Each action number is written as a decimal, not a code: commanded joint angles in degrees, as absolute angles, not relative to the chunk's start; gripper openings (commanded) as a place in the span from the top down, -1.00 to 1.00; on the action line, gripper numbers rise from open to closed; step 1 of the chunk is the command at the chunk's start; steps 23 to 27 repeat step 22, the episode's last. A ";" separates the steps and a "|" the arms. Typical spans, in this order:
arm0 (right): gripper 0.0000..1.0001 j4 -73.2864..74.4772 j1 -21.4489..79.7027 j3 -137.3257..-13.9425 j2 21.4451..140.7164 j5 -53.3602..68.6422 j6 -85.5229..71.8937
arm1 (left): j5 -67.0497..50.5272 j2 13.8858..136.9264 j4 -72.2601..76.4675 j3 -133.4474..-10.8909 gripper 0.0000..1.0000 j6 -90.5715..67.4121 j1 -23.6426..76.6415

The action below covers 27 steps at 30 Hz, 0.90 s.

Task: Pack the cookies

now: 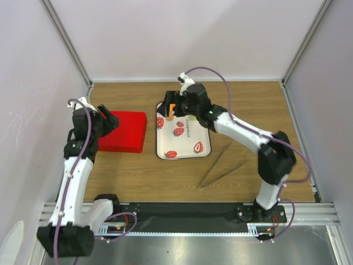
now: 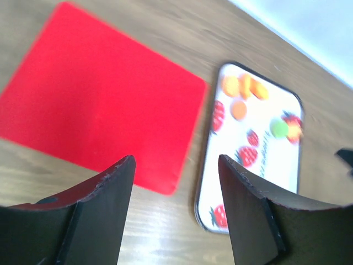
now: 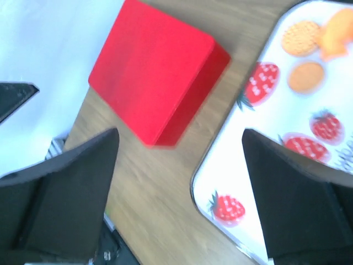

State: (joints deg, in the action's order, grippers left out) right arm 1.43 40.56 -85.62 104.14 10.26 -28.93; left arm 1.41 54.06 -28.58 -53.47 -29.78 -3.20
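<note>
Several cookies lie at the far end of a white strawberry-print tray. In the left wrist view I see orange cookies and a green one on the tray. The right wrist view shows orange cookies on the tray. A closed red box sits left of the tray. My right gripper hangs open over the tray's far left corner, nothing between its fingers. My left gripper is open and empty above the box's left side.
Two thin dark sticks lie crossed on the wooden table right of the tray's near corner. White walls enclose the table on three sides. The red box has a flat, plain lid.
</note>
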 commanded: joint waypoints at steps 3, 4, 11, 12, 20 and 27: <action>-0.99 -0.26 38.67 -72.09 86.16 0.54 -28.65 | -1.49 47.65 -29.97 -52.74 -0.36 -22.77 4.83; -0.99 1.56 38.58 -70.07 84.04 -1.56 -28.83 | -2.63 46.68 -29.62 -52.04 -0.36 -22.24 5.44; -1.00 10.27 37.71 -57.93 67.43 -15.64 -28.21 | -9.22 42.02 -29.45 -48.79 -0.38 -19.69 7.56; -0.99 11.07 37.36 -56.70 65.41 -16.34 -28.13 | -9.66 41.58 -29.18 -48.52 -0.39 -19.60 7.56; -1.00 13.54 36.39 -55.55 62.32 -17.58 -28.48 | -13.18 40.43 -29.18 -47.99 -0.41 -18.64 7.65; -0.99 12.92 36.39 -55.46 61.97 -17.67 -28.22 | -13.62 39.99 -29.53 -47.90 -0.42 -18.46 7.56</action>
